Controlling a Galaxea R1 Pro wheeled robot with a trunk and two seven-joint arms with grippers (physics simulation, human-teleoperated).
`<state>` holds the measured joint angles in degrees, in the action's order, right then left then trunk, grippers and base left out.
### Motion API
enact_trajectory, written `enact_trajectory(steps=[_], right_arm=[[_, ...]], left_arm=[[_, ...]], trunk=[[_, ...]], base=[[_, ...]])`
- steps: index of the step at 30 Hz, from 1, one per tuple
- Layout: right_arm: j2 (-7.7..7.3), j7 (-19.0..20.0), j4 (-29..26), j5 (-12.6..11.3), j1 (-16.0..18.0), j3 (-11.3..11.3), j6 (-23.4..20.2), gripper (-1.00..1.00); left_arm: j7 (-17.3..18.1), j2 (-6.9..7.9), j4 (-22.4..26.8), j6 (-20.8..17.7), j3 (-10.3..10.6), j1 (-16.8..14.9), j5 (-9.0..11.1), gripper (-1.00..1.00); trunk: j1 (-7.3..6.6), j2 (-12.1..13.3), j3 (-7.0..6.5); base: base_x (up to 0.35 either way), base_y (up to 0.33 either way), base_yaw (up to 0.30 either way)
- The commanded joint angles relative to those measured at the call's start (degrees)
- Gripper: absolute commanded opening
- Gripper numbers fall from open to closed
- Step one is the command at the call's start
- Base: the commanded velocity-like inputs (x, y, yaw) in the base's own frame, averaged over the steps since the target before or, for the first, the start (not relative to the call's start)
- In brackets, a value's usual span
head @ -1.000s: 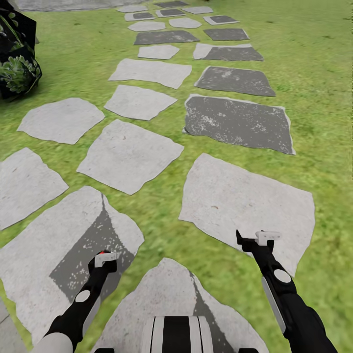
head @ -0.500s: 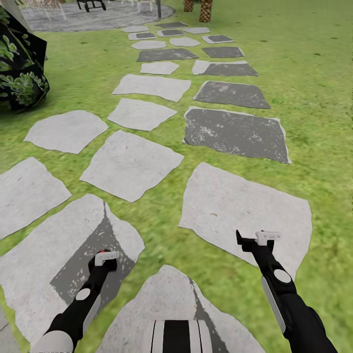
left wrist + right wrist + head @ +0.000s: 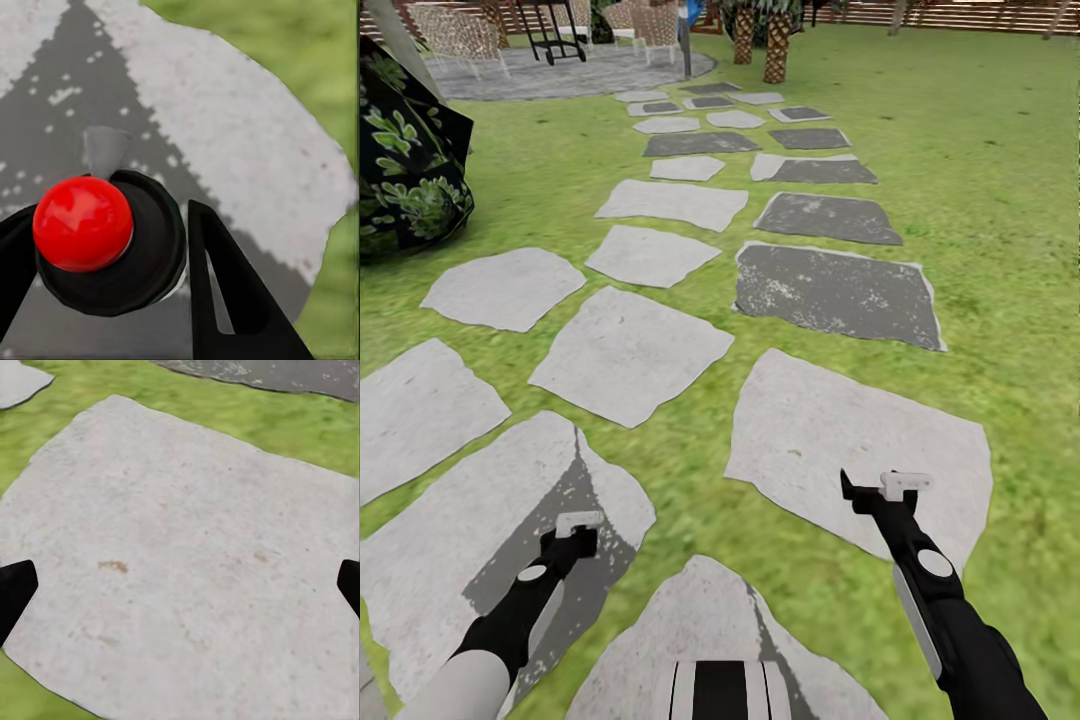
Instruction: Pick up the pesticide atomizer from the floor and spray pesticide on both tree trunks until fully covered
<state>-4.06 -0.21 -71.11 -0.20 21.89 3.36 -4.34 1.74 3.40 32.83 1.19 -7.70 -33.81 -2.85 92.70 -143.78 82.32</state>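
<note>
We see left pincer [image 3: 578, 524] clamping red-knobbed object [image 3: 82, 223]; right pincer [image 3: 880, 488] wide apart, empty, over stone slab [image 3: 860, 430]. Grass [image 3: 980, 200] around.

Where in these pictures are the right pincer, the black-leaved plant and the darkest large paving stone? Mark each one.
right pincer [image 3: 880, 488], head view, between its fingertips.
black-leaved plant [image 3: 405, 170], head view, on its foliage near the middle.
darkest large paving stone [image 3: 830, 292], head view, on the middle of its top face.
</note>
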Motion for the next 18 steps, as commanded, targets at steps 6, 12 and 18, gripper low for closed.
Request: enact_trajectory(steps=[6,12,18], right_arm=[[0.10,0.1,0.1,-0.1,0.0,-0.1,-0.1,1.00],[0.10,0.2,3.5,-0.1,0.0,-0.2,-0.1,1.00],[0.11,0.2,3.9,-0.1,0.0,-0.2,-0.1,1.00]], left_arm=[[0.0,0.42,-0.5,-0.4,0.1,0.4,-0.3,-1.00],[0.3,0.50,0.4,0.3,0.4,0.6,-0.3,-1.00],[0.5,1.90,2.0,0.0,-0.1,0.8,-0.2,-1.00]], trunk=[[-0.13,0.1,-1.12],[-0.13,0.1,-1.12],[-0.28,0.1,-2.45]], base=[[0.000,0.000,0.000],[0.000,0.000,0.000],[0.000,0.000,0.000]])
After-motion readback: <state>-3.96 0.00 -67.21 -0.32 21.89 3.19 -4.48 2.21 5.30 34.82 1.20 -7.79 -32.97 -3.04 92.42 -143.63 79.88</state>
